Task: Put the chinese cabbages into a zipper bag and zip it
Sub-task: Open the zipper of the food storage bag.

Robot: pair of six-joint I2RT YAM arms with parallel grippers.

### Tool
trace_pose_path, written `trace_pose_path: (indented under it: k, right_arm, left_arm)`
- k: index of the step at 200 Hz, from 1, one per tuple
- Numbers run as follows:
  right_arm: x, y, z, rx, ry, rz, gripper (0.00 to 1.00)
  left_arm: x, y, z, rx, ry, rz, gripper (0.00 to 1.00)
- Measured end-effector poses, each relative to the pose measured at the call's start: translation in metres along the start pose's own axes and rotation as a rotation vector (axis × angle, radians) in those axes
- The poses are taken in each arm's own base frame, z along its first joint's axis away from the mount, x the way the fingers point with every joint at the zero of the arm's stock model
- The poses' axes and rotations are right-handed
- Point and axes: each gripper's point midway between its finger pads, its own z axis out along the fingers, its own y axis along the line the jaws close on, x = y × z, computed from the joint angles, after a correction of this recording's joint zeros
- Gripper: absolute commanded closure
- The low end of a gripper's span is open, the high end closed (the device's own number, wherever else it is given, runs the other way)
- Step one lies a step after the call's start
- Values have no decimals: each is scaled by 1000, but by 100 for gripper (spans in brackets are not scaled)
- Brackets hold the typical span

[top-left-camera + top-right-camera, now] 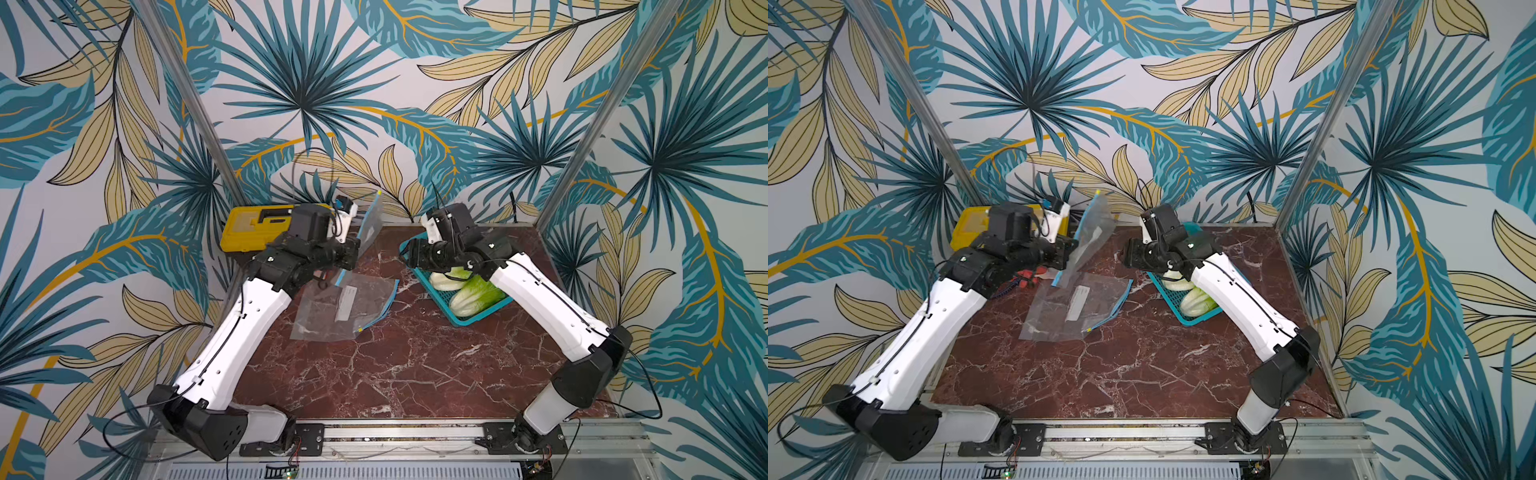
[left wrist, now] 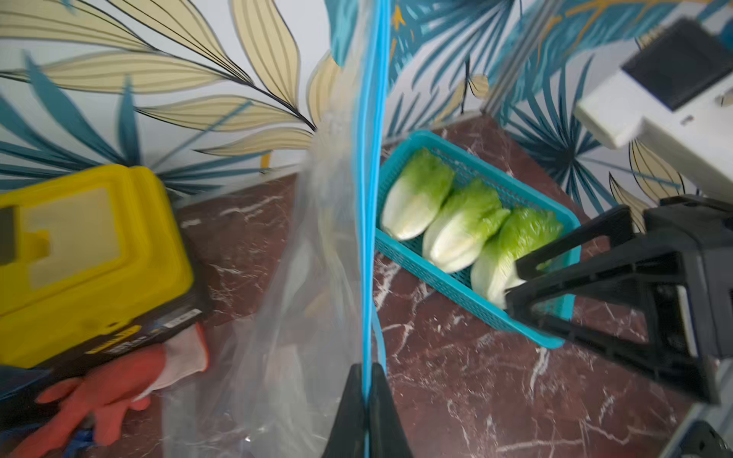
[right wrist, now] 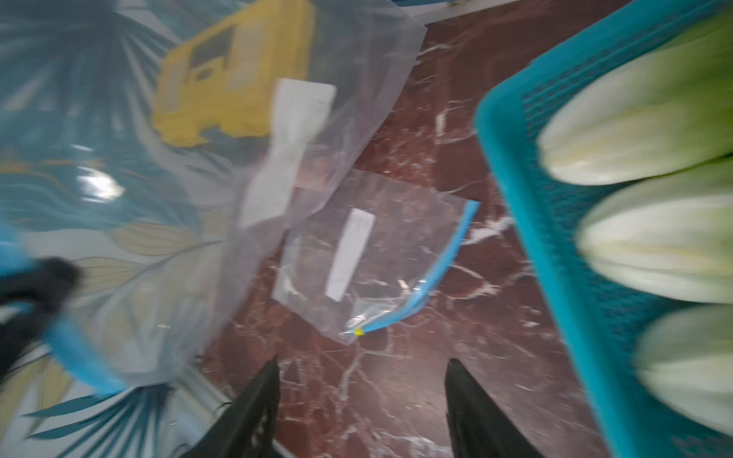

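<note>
Three chinese cabbages [image 2: 416,198] [image 2: 464,226] [image 2: 511,246] lie side by side in a teal basket [image 2: 416,261], white bases toward the table's middle. My left gripper [image 2: 367,366] is shut on the blue zip edge [image 2: 371,158] of a clear zipper bag [image 2: 309,277] and holds it upright off the table, as both top views show [image 1: 370,220]. My right gripper [image 3: 361,365] stands open with nothing between its fingers, over the marble just beside the basket's [image 1: 469,318] left end. The cabbages [image 1: 473,295] are partly hidden under the right arm.
A second clear zipper bag [image 1: 345,307] lies flat on the marble table [image 1: 415,374] between the arms. A yellow case [image 1: 253,228] sits at the back left, with a red glove [image 2: 111,388] beside it. Patterned walls close the back and sides.
</note>
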Motion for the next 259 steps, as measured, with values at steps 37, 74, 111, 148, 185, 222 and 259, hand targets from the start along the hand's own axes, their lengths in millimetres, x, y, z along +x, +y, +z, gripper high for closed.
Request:
trace_pose_path:
  k: [37, 74, 111, 148, 185, 222, 259]
  right_arm:
    - [25, -9, 19, -121, 17, 174, 36]
    - [48, -22, 42, -166, 56, 266, 46]
    - [44, -39, 61, -175, 53, 342, 66]
    - [40, -58, 84, -161, 55, 394, 86]
    - [47, -66, 94, -157, 70, 395, 67]
    - [42, -87, 86, -134, 47, 405, 70]
    - [38, -94, 84, -128, 43, 422, 76]
  left_arm:
    - [91, -24, 58, 46, 202, -51, 100]
    - [128, -47, 83, 104, 251, -81, 100]
    - [127, -59, 99, 140, 232, -86, 100]
    - [138, -61, 103, 152, 253, -101, 100]
    - [151, -59, 105, 149, 276, -119, 100]
    - [169, -56, 109, 142, 305, -140, 100]
    - [165, -58, 110, 155, 287, -151, 100]
